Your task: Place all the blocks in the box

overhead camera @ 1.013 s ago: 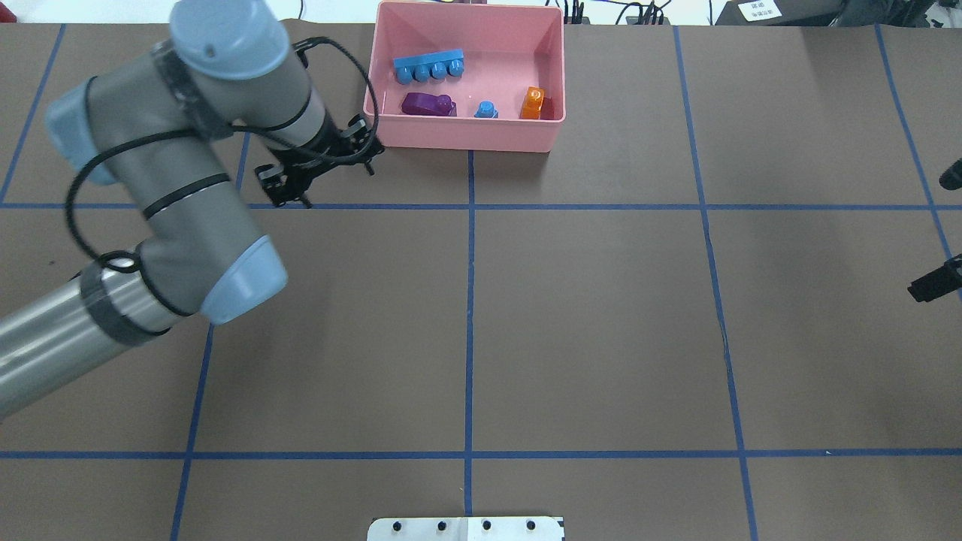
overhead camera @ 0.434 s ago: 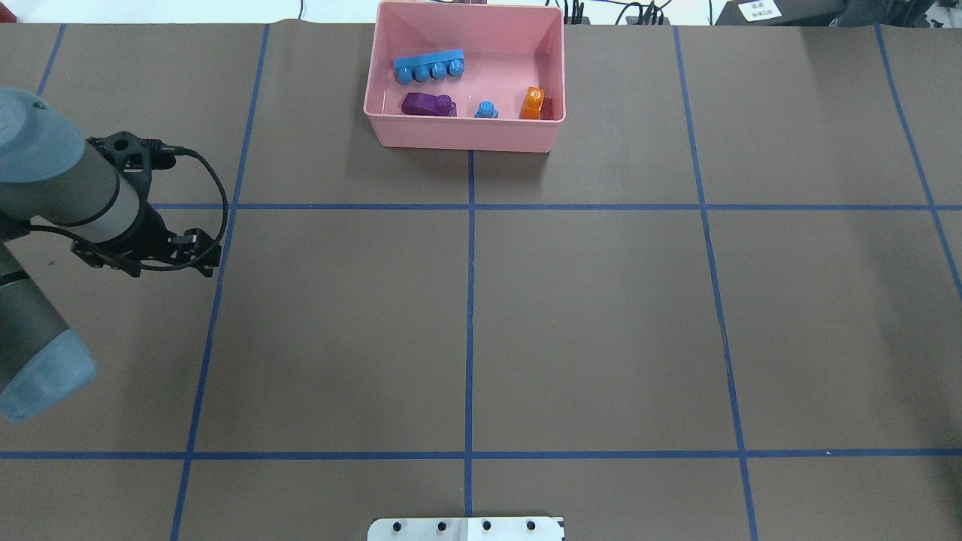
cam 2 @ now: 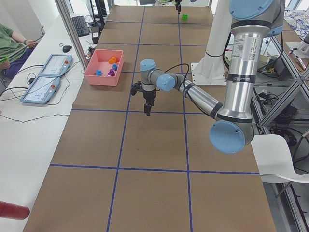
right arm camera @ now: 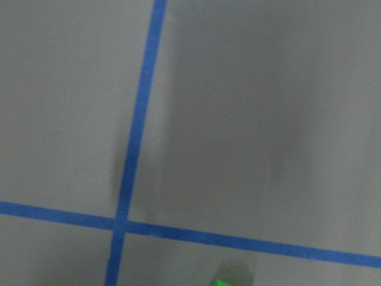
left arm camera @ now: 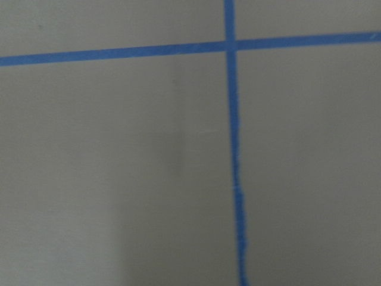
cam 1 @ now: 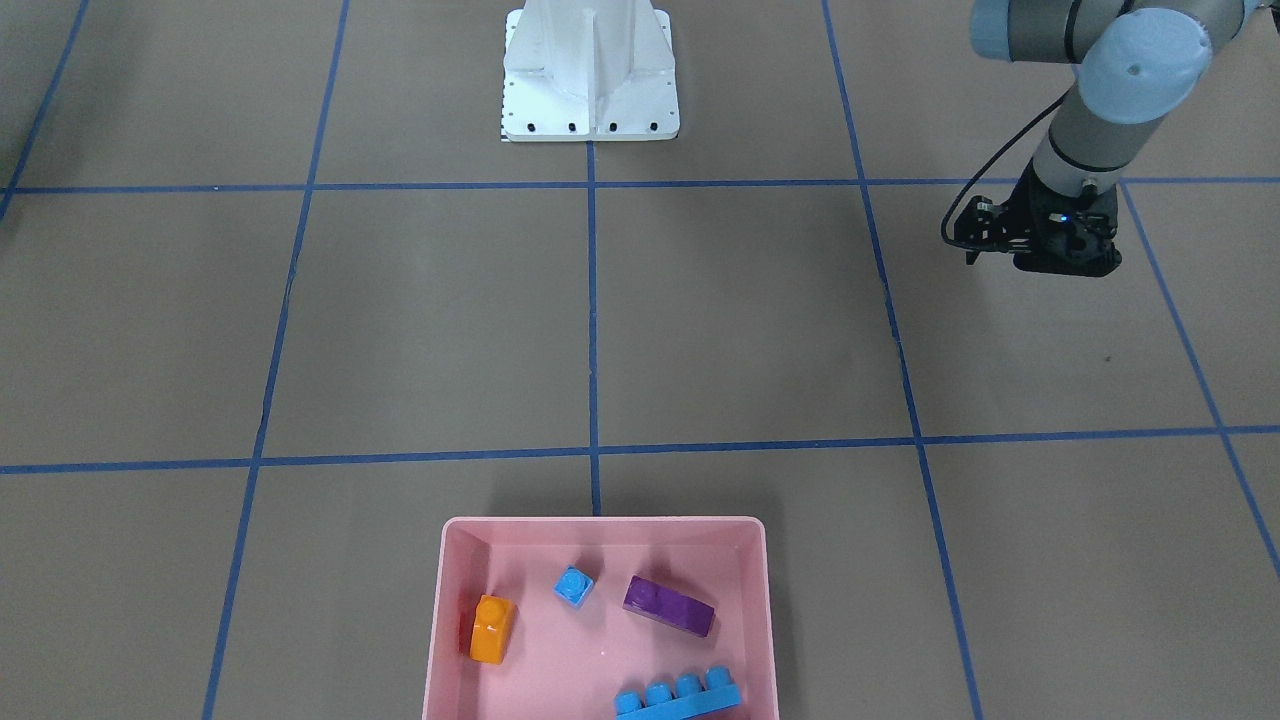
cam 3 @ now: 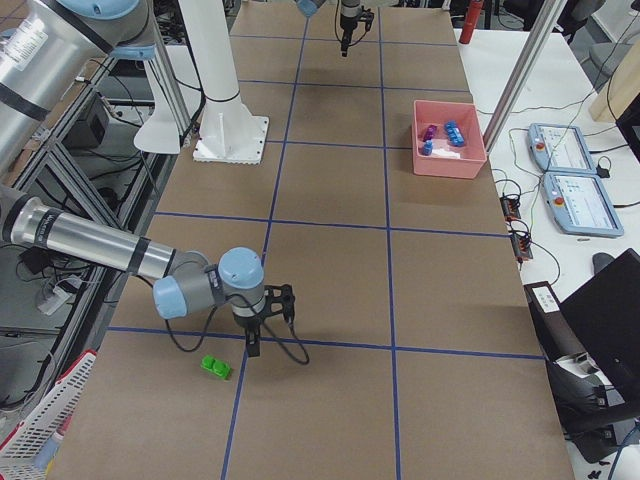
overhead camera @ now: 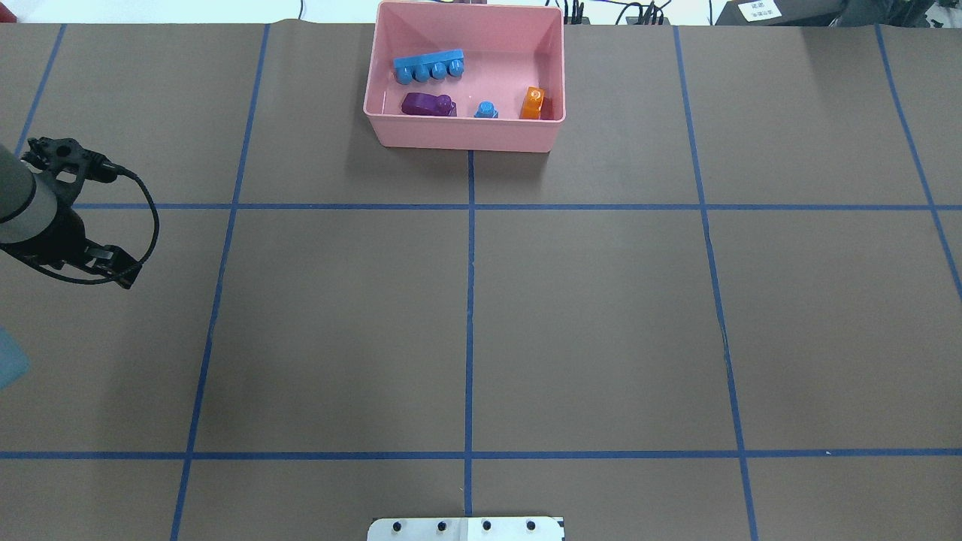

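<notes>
Nearest, at the right end of the surface point(cam 3: 330, 400), the green block point(cam 3: 215, 367) lies alone, just beside the right tool point(cam 3: 252, 347), which is open and empty. It should centre over the block, descend squarely, then pinch its flat sides. Farther off, the box point(overhead camera: 466, 139) holds four blocks point(overhead camera: 427, 104); the left tool point(cam 2: 147, 112), equally open, hangs well apart.

No text can be read anywhere: the white label point(overhead camera: 759, 9) on a dark case point(overhead camera: 819, 11) beyond the worktop's point(overhead camera: 601, 300) far edge carries print too small to make out, and the lettering strip point(cam 2: 251, 54) down the near left arm's point(cam 2: 241, 92) silver tube is likewise illegible.
</notes>
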